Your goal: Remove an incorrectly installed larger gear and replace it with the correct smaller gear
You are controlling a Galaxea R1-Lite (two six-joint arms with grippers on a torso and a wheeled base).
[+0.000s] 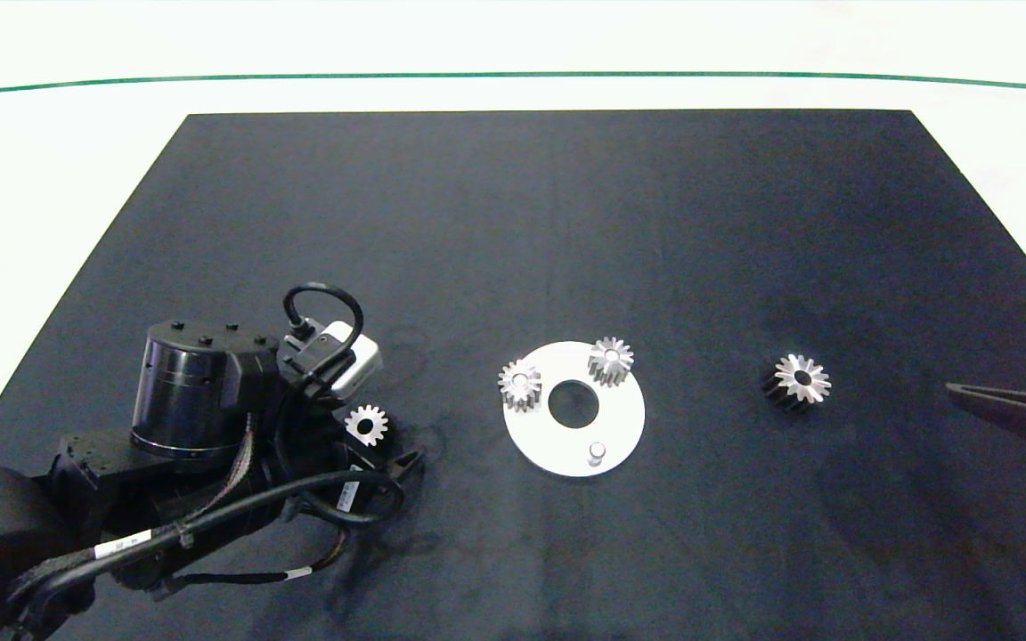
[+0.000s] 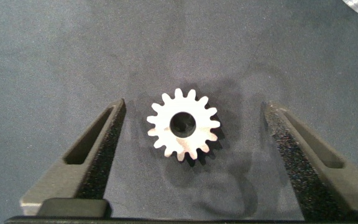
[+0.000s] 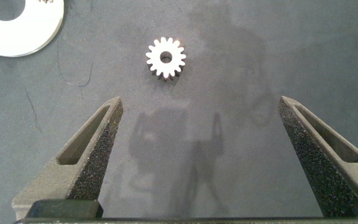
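The smaller gear point(image 1: 367, 425), all silver with blunt teeth, lies flat on the dark mat at the left. My left gripper point(image 1: 378, 432) is open around it. In the left wrist view the smaller gear point(image 2: 183, 124) sits between the two fingers point(image 2: 98, 162), touching neither. The larger gear point(image 1: 798, 381), star-toothed with a dark flank, lies on the mat right of the white disc point(image 1: 629, 414). My right gripper point(image 1: 1000, 356) is open at the right edge, apart from the larger gear point(image 3: 165, 58). One peg point(image 1: 597, 452) on the disc stands bare.
Two small silver gears point(image 1: 520, 385) point(image 1: 610, 361) sit on the disc's far side, around its centre hole point(image 1: 574, 403). The black mat point(image 1: 549, 223) covers a white table, with a green line beyond it. Part of the disc point(image 3: 17, 28) shows in the right wrist view.
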